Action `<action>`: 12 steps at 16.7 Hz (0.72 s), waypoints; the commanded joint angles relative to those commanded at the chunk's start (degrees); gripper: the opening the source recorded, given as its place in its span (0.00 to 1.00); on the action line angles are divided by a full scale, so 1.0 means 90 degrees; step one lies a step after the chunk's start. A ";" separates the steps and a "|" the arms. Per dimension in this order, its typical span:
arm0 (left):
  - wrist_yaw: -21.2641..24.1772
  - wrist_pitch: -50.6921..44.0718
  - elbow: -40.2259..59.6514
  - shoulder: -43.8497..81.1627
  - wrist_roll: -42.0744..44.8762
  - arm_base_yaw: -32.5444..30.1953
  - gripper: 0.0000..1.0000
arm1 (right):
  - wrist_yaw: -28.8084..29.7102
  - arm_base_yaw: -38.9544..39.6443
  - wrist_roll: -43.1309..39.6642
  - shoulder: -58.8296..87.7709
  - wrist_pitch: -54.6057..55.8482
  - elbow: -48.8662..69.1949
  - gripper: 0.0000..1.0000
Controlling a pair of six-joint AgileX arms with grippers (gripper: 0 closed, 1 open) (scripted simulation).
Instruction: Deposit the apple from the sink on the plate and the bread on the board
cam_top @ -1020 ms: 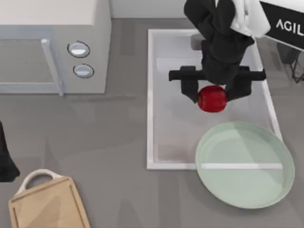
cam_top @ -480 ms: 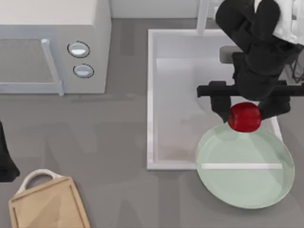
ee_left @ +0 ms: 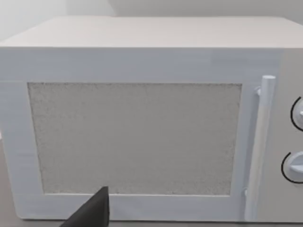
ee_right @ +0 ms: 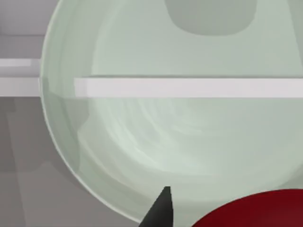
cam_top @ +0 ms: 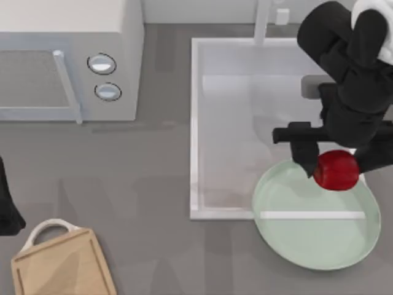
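The red apple [cam_top: 336, 169] hangs over the far rim of the mint-green plate [cam_top: 307, 246], with my right gripper [cam_top: 339, 161] shut on it from both sides. In the right wrist view the apple [ee_right: 255, 213] sits at the edge, the plate [ee_right: 180, 137] spreads beneath it, and one dark fingertip [ee_right: 158, 210] shows. The white sink [cam_top: 194, 123] lies behind and to the left of the plate, which overlaps its near right corner. The tan board [cam_top: 61, 267] with its white loop handle lies at the front left. The bread is out of view. My left arm [cam_top: 7, 209] is parked at the left edge.
A white microwave [cam_top: 67, 61] stands at the back left, and it faces the left wrist camera [ee_left: 142, 142]. The white faucet [cam_top: 264, 18] rises at the sink's far rim. Bare grey counter lies between the board and the sink.
My right gripper has carried the apple rightward and toward the front, from above the sink basin to above the plate's far rim. The left arm has not moved.
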 joint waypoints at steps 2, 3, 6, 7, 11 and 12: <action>0.0000 0.0000 0.0000 0.0000 0.0000 0.0000 1.00 | 0.0000 0.0000 0.0000 0.0000 0.0000 0.0000 0.00; 0.0000 0.0000 0.0000 0.0000 0.0000 0.0000 1.00 | 0.0000 0.0000 0.0000 0.0000 0.0000 0.0000 0.00; 0.0000 0.0000 0.0000 0.0000 0.0000 0.0000 1.00 | 0.0000 0.0000 0.0000 0.0000 0.0000 0.0000 0.15; 0.0000 0.0000 0.0000 0.0000 0.0000 0.0000 1.00 | 0.0000 0.0000 0.0000 0.0000 0.0000 0.0000 0.23; 0.0000 0.0000 0.0000 0.0000 0.0000 0.0000 1.00 | 0.0000 0.0000 0.0000 0.0000 0.0000 0.0000 0.53; 0.0000 0.0000 0.0000 0.0000 0.0000 0.0000 1.00 | 0.0000 0.0000 0.0000 0.0000 0.0000 0.0000 0.60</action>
